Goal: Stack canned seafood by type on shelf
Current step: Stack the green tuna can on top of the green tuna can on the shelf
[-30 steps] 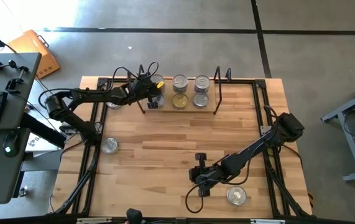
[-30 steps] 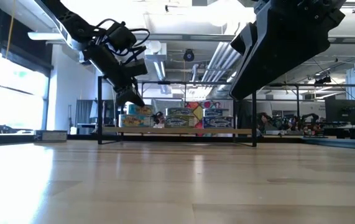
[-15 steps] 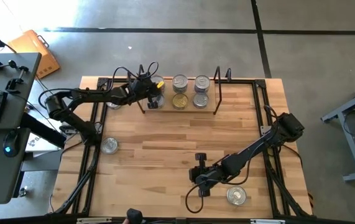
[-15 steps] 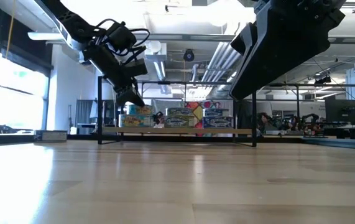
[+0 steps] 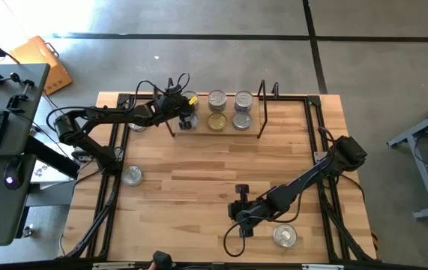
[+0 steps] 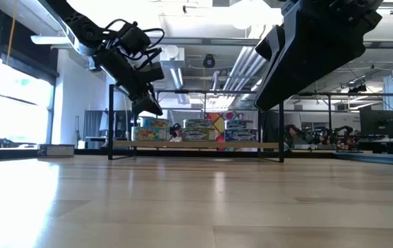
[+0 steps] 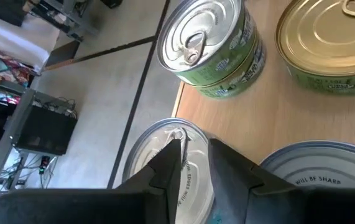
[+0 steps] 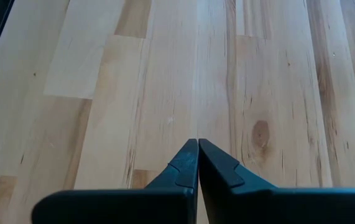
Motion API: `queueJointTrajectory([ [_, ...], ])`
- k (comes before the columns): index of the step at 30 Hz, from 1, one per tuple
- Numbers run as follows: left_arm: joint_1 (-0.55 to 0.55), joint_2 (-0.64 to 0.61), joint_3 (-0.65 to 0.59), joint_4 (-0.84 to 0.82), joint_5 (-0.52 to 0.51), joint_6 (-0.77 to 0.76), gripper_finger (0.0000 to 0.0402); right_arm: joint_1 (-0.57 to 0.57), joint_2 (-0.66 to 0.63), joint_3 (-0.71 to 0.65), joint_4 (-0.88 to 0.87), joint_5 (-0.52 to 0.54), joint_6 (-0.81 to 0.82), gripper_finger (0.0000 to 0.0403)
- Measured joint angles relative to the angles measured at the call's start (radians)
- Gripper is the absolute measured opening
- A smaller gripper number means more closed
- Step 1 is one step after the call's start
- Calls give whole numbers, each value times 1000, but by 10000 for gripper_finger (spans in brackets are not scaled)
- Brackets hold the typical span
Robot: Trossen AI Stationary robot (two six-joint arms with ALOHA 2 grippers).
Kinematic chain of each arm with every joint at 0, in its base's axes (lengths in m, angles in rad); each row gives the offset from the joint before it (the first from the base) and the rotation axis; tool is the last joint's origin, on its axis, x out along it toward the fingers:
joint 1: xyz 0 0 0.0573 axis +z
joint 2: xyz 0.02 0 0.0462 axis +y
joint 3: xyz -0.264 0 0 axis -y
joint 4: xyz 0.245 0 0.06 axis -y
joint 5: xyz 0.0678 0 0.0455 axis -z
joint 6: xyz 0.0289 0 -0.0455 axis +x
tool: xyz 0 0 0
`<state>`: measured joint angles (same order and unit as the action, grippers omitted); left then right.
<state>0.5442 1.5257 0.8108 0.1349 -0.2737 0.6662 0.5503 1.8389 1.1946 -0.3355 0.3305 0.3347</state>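
The shelf (image 5: 228,132) stands at the table's far edge, and several tins rest on its board. My left gripper (image 5: 183,113) hovers over the shelf's left end, slightly open, just above a silver-topped tin (image 7: 145,155). In the low view its fingertips (image 6: 156,110) are clear of the tins (image 6: 149,128) below. A green tin with a silver top (image 7: 209,48), a gold-topped tin (image 7: 332,37) and another silver top (image 7: 326,177) sit nearby. My right gripper (image 5: 241,218) is shut over bare wood (image 8: 197,144) near the table's near edge.
Three loose silver-topped tins lie on the table: one near the left edge (image 5: 131,175), one near the near edge (image 5: 285,236) beside my right gripper, and one partly under my left arm, left of the shelf. The shelf's black wire end frames (image 5: 261,111) stand up at both ends. Bare wood spreads across the table's middle.
My left gripper has risen a little above the tins at the shelf's left end. The tins have stayed where they were.
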Motion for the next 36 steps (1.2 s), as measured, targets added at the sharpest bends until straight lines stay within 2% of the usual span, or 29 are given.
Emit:
queueJointTrajectory([
  [6, -28, -8, 0, -1, -2, -34, 83, 0, 0, 0, -4, 0, 0, 4],
  [11, -114, -38, 29, -4, -2, -12, 83, 0, 0, 0, -4, 0, 0, 4],
  [20, -354, -119, 95, -12, -3, 9, 82, 0, 0, 0, -3, 0, 1, 4],
  [26, -568, -164, 95, -223, -12, -72, 60, 5, 0, 0, -18, -5, 8, 4],
  [29, -672, -165, 94, -357, -81, -188, 43, 6, 0, 0, -18, -5, 7, 4],
  [34, -827, -165, 41, -556, -330, -469, 17, 7, 0, 0, -18, -5, 5, 4],
  [36, -873, -165, 14, -641, -393, -602, 8, 7, 0, 0, -18, -5, 5, 4],
])
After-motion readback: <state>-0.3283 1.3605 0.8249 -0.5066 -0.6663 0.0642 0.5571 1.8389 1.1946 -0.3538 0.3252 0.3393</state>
